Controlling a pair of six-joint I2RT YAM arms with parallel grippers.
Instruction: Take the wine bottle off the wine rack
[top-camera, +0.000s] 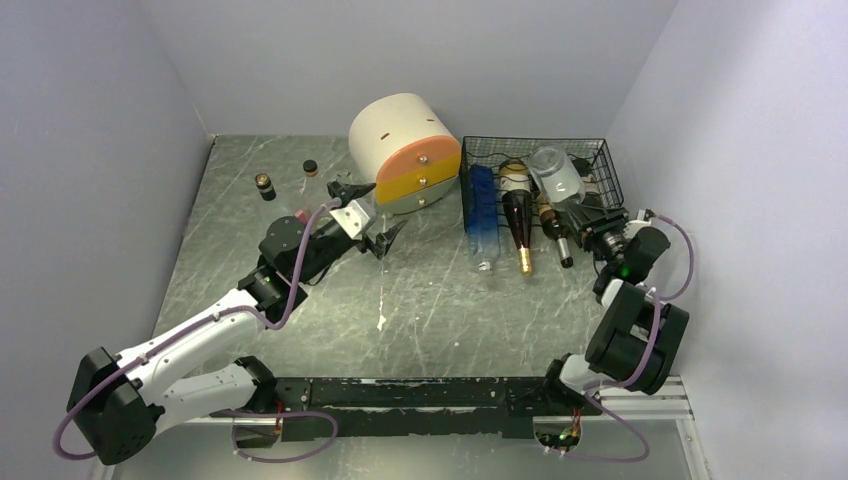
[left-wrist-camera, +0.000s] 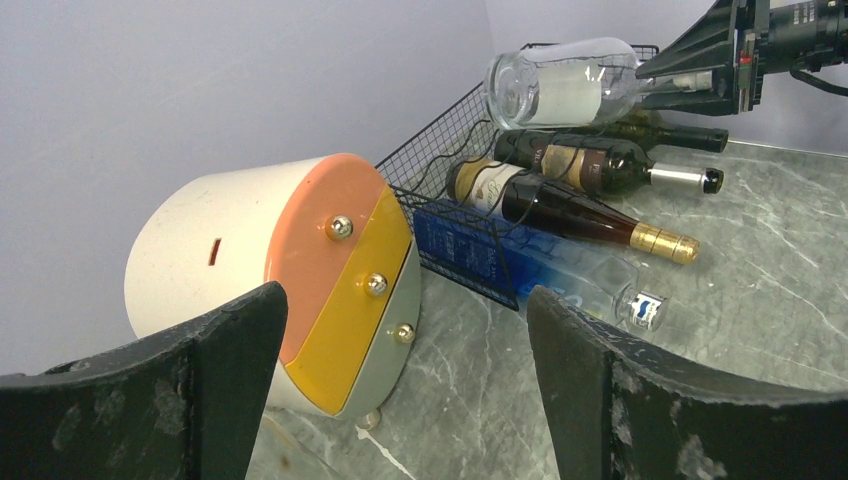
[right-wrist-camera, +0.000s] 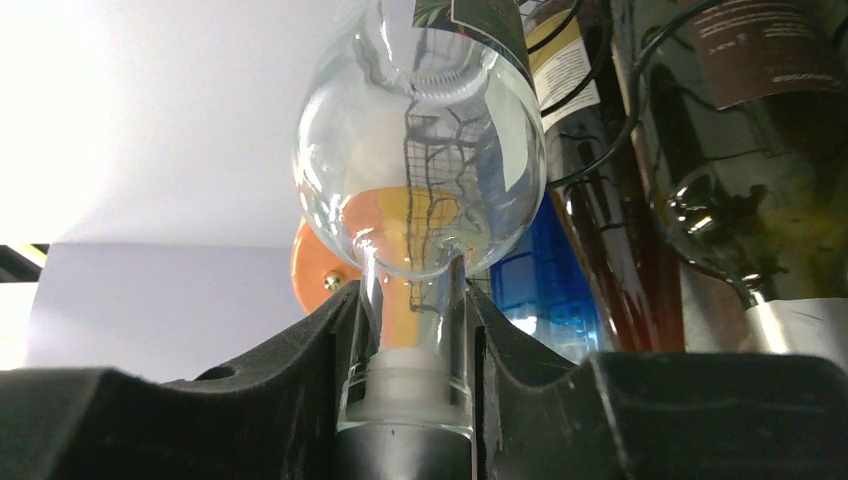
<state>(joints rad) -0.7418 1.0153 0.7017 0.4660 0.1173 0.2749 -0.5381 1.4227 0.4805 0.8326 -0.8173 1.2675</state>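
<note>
The black wire-mesh wine rack (top-camera: 603, 160) stands at the back right with several bottles lying in it. My right gripper (top-camera: 590, 222) is shut on the neck of a clear glass wine bottle (top-camera: 553, 175), which is held roughly level above the other bottles. The right wrist view shows the clear bottle (right-wrist-camera: 420, 150) with its neck and stopper pinched between the black fingers (right-wrist-camera: 270, 400). From the left wrist view the clear bottle (left-wrist-camera: 560, 88) hangs over the rack (left-wrist-camera: 440, 135). My left gripper (top-camera: 372, 215) stands open and empty on the near side of the drum.
A cream-and-orange round drawer unit (top-camera: 400, 150) sits just left of the rack. A blue bottle (top-camera: 481, 215), a dark bottle with a gold cap (top-camera: 518, 222) and another dark bottle (top-camera: 553, 228) poke out of the rack's front. Two small dark-capped bottles (top-camera: 265, 186) stand at the back left.
</note>
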